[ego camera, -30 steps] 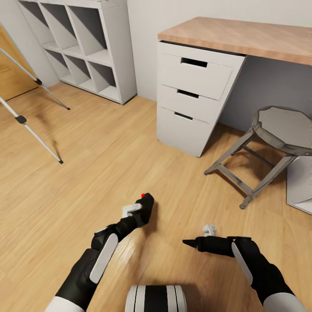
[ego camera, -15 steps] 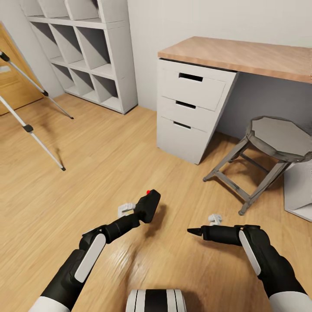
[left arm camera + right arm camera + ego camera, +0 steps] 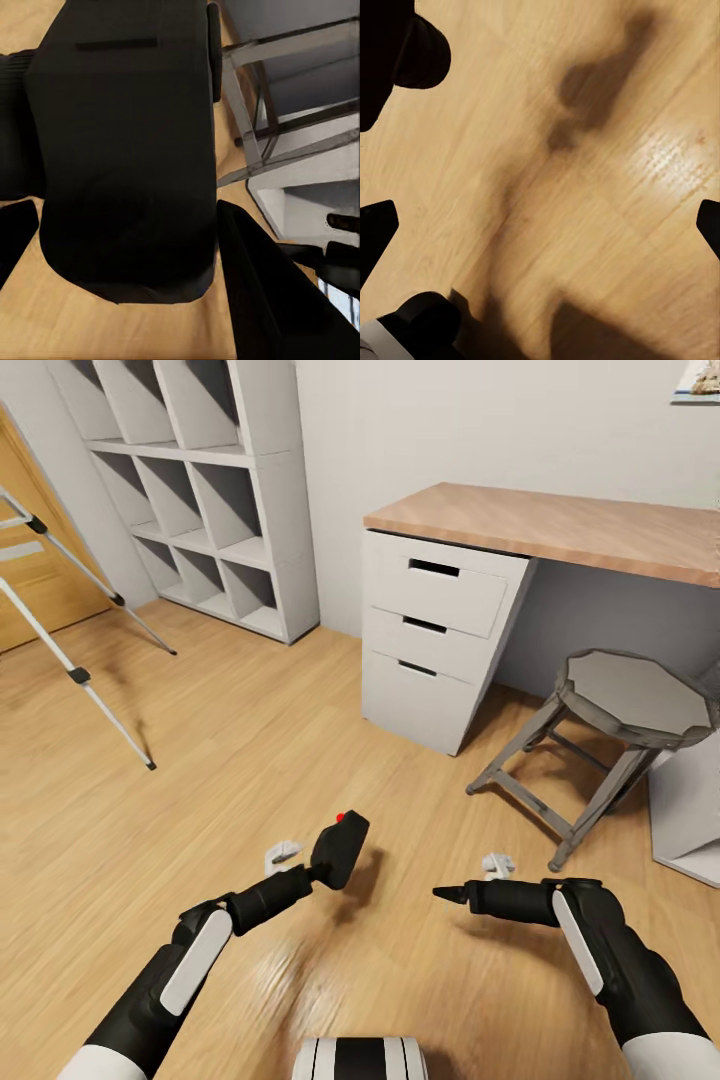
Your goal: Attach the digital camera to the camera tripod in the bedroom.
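The left claw (image 3: 330, 860) holds the digital camera (image 3: 339, 848) up above the wood floor (image 3: 250, 760). The little black box has a red dot on top. In the left wrist view the digital camera (image 3: 124, 142) sits between the two black fingers (image 3: 259, 300), and they squeeze it on both sides.

The right claw (image 3: 440, 894) hangs over the floor, off to the right of the left claw and well apart from it. In the head view it looks like one dark point. In the right wrist view its fingertips (image 3: 376, 225) sit at the far edges with bare floor between them, so it is spread wide and holds nothing.

The camera tripod (image 3: 75, 660) stands far off to the left of the left claw, near an oak door (image 3: 30, 580). Two thin silver legs show, with black joints and black feet on the floor.

Past the left claw, against the grey wall, are white cube shelves (image 3: 260, 510). The boxes that can be seen have nothing in them. Ahead of the right claw is a desk (image 3: 560, 530) with a wood top and three white drawers (image 3: 435, 630), all pushed shut. A grey stool (image 3: 610, 720) stands beside the drawers, under the desk.
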Robot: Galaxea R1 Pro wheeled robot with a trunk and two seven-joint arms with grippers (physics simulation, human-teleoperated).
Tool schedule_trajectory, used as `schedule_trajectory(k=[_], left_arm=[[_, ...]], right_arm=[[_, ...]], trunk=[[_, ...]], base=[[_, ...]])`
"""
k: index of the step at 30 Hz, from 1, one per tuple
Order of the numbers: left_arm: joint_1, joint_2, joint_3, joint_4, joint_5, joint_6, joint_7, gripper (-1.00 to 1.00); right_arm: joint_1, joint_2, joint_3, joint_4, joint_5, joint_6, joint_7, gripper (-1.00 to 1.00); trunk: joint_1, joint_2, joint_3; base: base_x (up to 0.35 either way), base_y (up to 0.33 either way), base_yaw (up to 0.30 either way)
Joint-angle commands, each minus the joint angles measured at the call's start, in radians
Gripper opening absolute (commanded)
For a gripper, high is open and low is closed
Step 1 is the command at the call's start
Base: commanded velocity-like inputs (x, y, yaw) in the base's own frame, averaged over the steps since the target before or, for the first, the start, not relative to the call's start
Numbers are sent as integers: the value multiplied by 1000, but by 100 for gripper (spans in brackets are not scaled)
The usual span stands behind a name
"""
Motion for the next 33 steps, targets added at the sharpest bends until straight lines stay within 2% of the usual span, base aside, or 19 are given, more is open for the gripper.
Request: schedule_trajectory(k=[1, 3, 4, 5, 7, 10, 13, 14, 15, 16, 17, 18, 20, 21, 24, 33], left_arm=[[0, 7, -1, 27, 36, 4, -50, -100], [0, 20, 0, 78, 75, 2, -149, -100], [0, 24, 0, 90, 82, 1, -171, -100], [0, 39, 0, 121, 96, 1, -218, -100], [0, 51, 1, 144, 103, 2, -245, -100], [0, 58, 1, 156, 102, 2, -249, -100], [0, 59, 0, 162, 100, 3, -202, -100], [0, 57, 0, 159, 99, 3, -152, -100], [0, 56, -1, 156, 99, 3, -131, -100], [0, 55, -2, 150, 98, 3, -82, -100], [0, 53, -3, 138, 98, 2, -4, -100], [0, 53, -4, 132, 98, 2, 22, -100], [0, 51, -5, 104, 98, 2, 118, -100], [0, 50, -5, 97, 98, 2, 140, -100], [0, 45, -7, 60, 99, 3, 271, -100], [0, 28, -5, 56, 115, 8, 285, -100]], right_arm=[[0, -1, -1, -1, -8, 7, -2, 100], [0, -2, -1, -2, -7, 8, -1, 100], [0, -2, -1, -3, -6, 8, -1, 100], [0, -1, 0, -5, -4, 8, -1, 100], [0, 2, 2, -10, -3, 8, -2, 100], [0, 5, 4, -14, -2, 8, -2, 100], [0, 3, 2, -15, -1, 8, -2, 100], [0, 1, 1, -15, -1, 8, -2, 100], [0, 1, 1, -15, -2, 8, -2, 100], [0, 1, 1, -15, -2, 8, -3, 100], [0, 2, 1, -15, -1, 8, -4, 100], [0, 3, 1, -15, -2, 8, -4, 100], [0, 5, 1, -15, -2, 8, -4, 100], [0, 5, 1, -15, -2, 8, -4, 100], [0, 6, 0, -15, -5, 8, -3, 100], [0, 7, 3, -15, -3, 8, -3, 100]], trunk=[[-1, 0, 3], [-1, 0, 11], [-2, 1, 15], [-2, 1, 19], [-3, 1, 27], [-5, 2, 38], [-6, 3, 50], [-6, 3, 54], [-7, 3, 57], [-7, 4, 61], [-8, 4, 65], [-8, 4, 69], [-9, 4, 77], [-10, 5, 81], [-11, 5, 92], [-15, 7, 127]], base=[[0, 0, 0], [0, 0, 0], [0, 0, 0], [0, 0, 0], [0, 0, 0], [0, 0, 0], [0, 0, 0], [0, 0, 0], [0, 0, 0], [0, 0, 0], [0, 0, 0], [0, 0, 0], [0, 0, 0], [0, 0, 0], [0, 0, 0], [0, 0, 0]])
